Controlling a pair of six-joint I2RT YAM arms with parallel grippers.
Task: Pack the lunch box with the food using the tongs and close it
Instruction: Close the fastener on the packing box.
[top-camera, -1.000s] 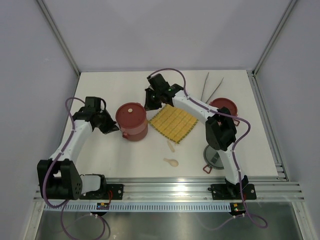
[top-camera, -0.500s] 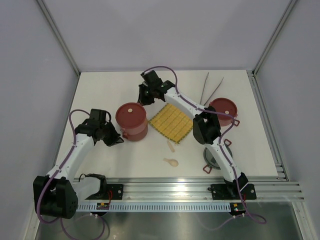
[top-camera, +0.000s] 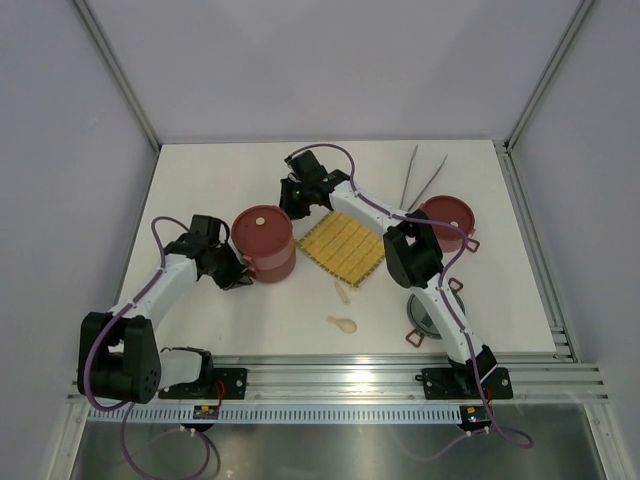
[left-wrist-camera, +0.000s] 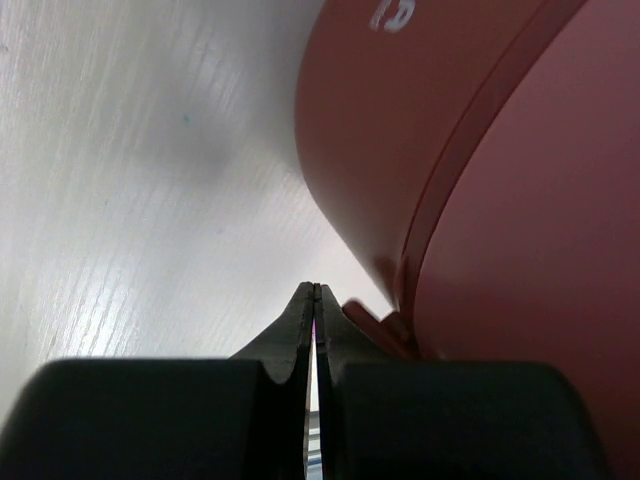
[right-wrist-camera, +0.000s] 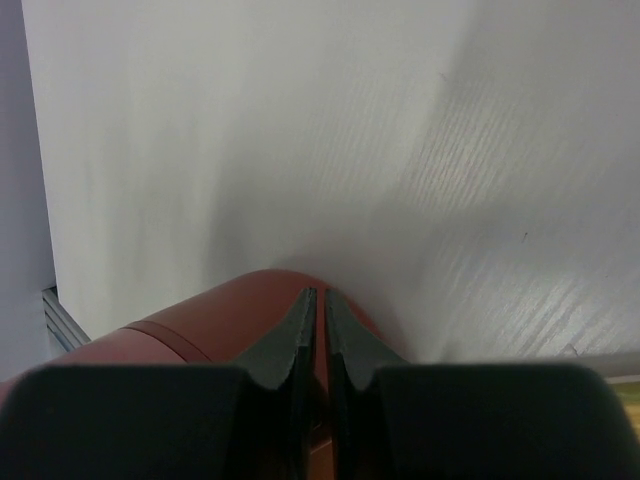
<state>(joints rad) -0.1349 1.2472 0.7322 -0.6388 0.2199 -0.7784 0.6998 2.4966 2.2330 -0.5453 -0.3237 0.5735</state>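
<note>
The lunch box (top-camera: 266, 245) stands as a dark-red round stack with a flat lid and a cream knob on top. My left gripper (top-camera: 240, 279) is shut and empty, low at the stack's near-left side. In the left wrist view its tips (left-wrist-camera: 315, 291) sit beside a red clip (left-wrist-camera: 366, 320) on the side of the lunch box (left-wrist-camera: 480, 150). My right gripper (top-camera: 293, 208) is at the far-right rim. Its fingers (right-wrist-camera: 320, 296) are shut to a thin slit with nothing seen between them, just over the red wall (right-wrist-camera: 200, 320). The tongs (top-camera: 421, 176) lie at the back right. The food is out of view.
A yellow woven mat (top-camera: 345, 246) lies right of the stack. Two cream spoon-like pieces (top-camera: 342, 323) lie nearer the front. A separate red tier (top-camera: 448, 217) sits at the right. A grey lid with red clips (top-camera: 428, 318) is partly hidden behind the right arm.
My left gripper has dropped and slid right, up to the stack's near-left side. My right gripper swung a little left, then came back down to the far-right rim.
</note>
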